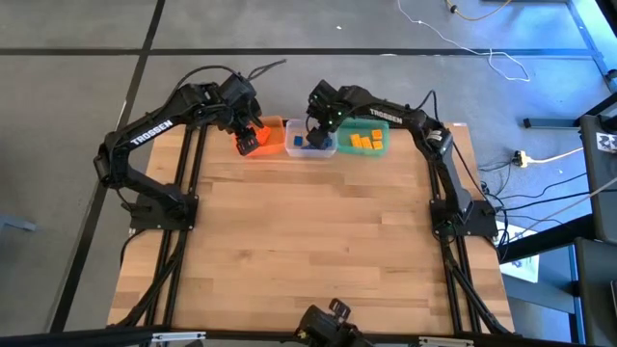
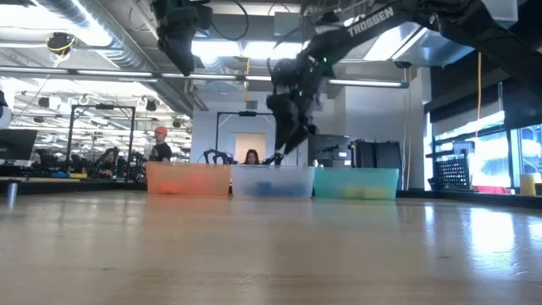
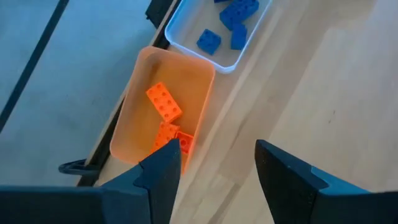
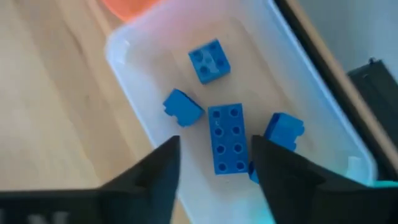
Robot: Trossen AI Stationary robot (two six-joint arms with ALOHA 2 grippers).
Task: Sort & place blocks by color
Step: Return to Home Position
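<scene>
At the far edge of the wooden surface (image 1: 308, 241) three tubs stand in a row, side by side: an orange tub (image 2: 188, 180) on the left, a clear tub (image 2: 273, 182) in the middle and a green tub (image 2: 356, 183) on the right. The blocks lie sorted by colour: the orange blocks (image 3: 164, 102) are in the orange tub, the blue blocks (image 4: 227, 138) in the clear tub, and the yellow blocks (image 1: 366, 142) in the green tub. The left pincer (image 3: 216, 155) hangs high above the orange tub, its fingers spread and holding nothing. The right pincer (image 4: 214, 152) hangs lower, just above the clear tub's rim. It is likewise spread and empty, and a long blue block lies in the tub straight under the gap between its fingers.
</scene>
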